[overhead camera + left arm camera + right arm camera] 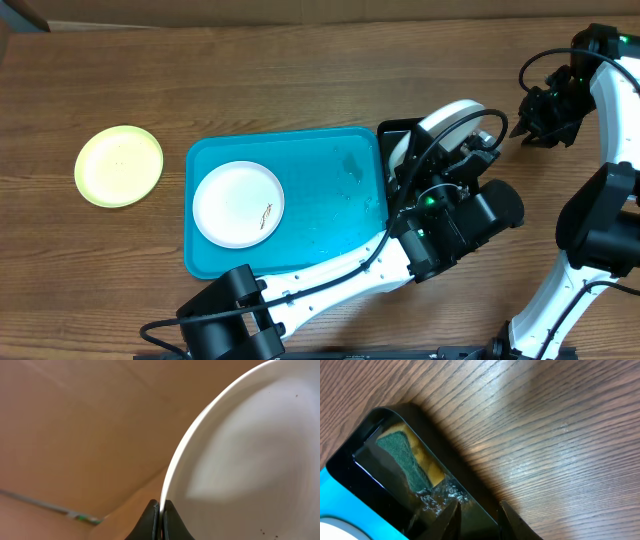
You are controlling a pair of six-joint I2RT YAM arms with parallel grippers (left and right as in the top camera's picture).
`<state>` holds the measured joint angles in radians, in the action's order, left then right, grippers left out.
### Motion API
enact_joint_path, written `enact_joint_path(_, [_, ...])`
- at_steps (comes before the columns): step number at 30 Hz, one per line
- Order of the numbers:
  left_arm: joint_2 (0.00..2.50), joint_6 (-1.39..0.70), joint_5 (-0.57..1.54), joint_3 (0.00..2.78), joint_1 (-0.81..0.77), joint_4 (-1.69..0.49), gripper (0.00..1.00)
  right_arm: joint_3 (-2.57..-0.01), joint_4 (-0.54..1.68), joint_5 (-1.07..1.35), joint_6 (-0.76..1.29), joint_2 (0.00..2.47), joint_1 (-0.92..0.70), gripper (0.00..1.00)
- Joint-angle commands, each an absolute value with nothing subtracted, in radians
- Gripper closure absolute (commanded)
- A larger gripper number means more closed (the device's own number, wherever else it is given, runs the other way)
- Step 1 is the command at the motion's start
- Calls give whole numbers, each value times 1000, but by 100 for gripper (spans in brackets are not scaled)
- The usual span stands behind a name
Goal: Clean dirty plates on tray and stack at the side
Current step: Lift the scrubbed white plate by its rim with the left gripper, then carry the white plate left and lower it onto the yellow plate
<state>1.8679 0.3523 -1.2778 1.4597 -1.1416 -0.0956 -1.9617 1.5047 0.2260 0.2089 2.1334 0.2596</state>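
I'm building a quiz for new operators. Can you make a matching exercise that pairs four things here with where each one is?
Things:
1. yellow-green plate
2. smeared white plate
3. speckled white plate
4. sponge

Places:
A. pinched at its rim by the left tool
B. inside the black tray
C. on the turquoise tray
D. on the table, left of the turquoise tray

Pairs: 1-D, 2-C, 3-A, 4-B

overhead: top-down, wide | left wrist: plate [250,450] close-up | right wrist: black tray [472,500] close-up
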Motion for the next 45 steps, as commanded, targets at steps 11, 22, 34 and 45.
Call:
enact_joint_path(11, [1832,259,-1397,1486,-1137,-85,96,-1983,1505,218,208,2109,266,74])
enact_joint_path(22, [1665,-26,-925,1486,-1058,-398,96,-1983,1507,221,208,2109,263,74])
enact_joint_path(34, [1579,-373,-94,1490,-472,-696,96,-1983,1520,581,12,2109,245,69])
enact_joint_path(45, [1582,-426,5,1489,128,-935,96,-1983,1491,585,-4,2109,4,64])
